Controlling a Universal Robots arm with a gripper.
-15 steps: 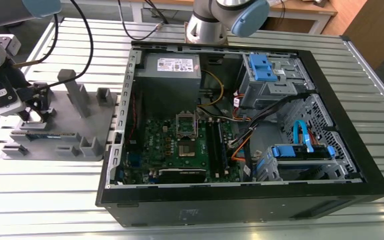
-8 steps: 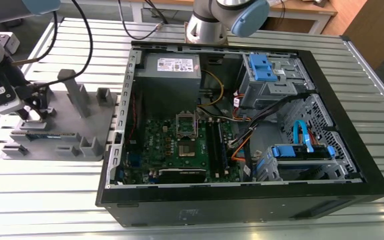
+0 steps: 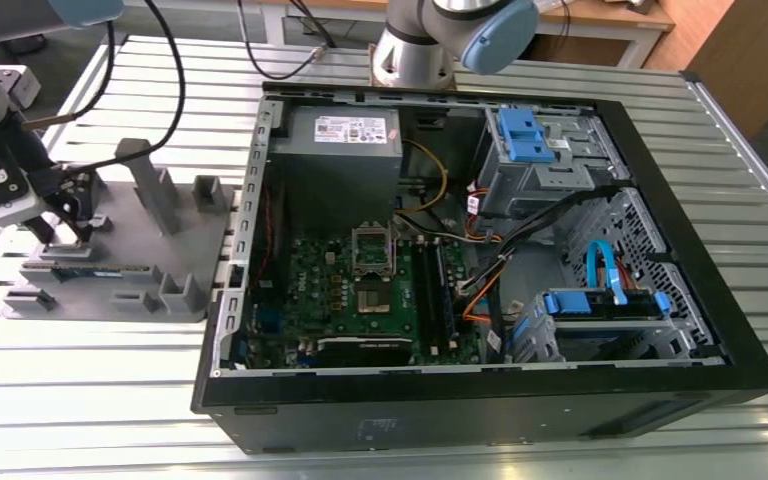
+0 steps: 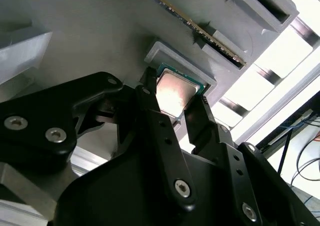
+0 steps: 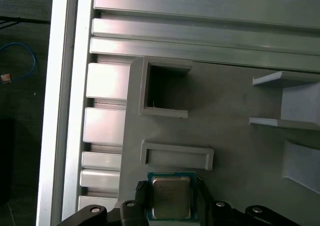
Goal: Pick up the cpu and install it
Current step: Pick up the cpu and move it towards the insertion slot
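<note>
The cpu (image 4: 175,93), a small square chip with a dull silvery top and a green rim, lies flat between my gripper's (image 4: 175,110) black fingers (image 4: 150,105). It sits on the grey block tray (image 4: 90,30), just beside a low raised frame (image 4: 182,60). In the first wrist view the cpu (image 5: 171,197) has a finger pressed against each of two opposite edges, so my gripper (image 5: 171,192) is shut on it. I cannot tell whether the chip is off the tray. In the exterior view my gripper (image 3: 67,232) hangs over the tray (image 3: 131,290) at the exterior view's left.
An open computer case (image 3: 491,250) lies to the exterior view's right of the tray, holding a green circuit board with a metal-framed socket (image 3: 375,250). A long thin memory stick (image 4: 200,30) stands in a tray slot. Tall tray posts (image 3: 157,190) rise close to my gripper.
</note>
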